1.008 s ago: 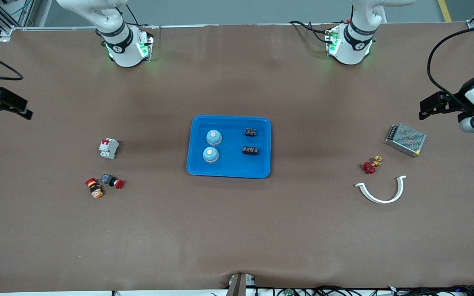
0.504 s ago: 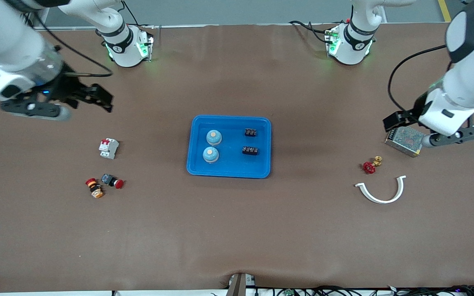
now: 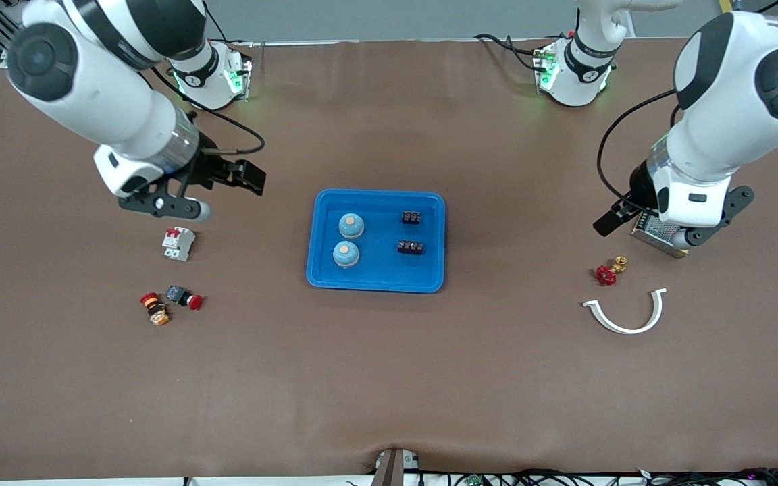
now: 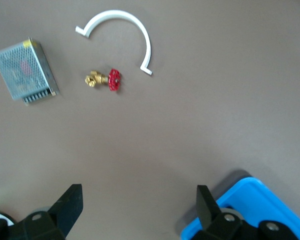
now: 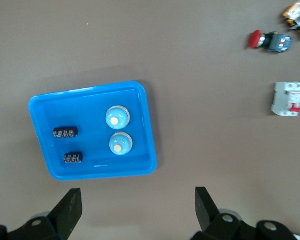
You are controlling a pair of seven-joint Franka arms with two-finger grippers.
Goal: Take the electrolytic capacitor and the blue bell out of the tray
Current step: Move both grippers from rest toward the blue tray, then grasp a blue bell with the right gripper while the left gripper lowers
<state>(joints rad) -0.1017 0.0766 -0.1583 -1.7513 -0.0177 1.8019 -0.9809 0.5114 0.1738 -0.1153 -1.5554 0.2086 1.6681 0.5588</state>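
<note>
In the bright blue shallow plastic tray everything lay untouched; both hands, left and right, hung apart, probably approaching; a descent came next.

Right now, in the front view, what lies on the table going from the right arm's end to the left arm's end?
Circuit breaker → blue tray holding two blue bells, then two capacitors → red-handled valve → power supply.

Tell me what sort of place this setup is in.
Most likely a robotics lab bench for sorting practice. A brown-covered table carries a blue tray of small parts, and industrial hardware lies loose on it: a circuit breaker, a metal power supply and a red-handled valve. Cables trail along the table's edge.
</note>
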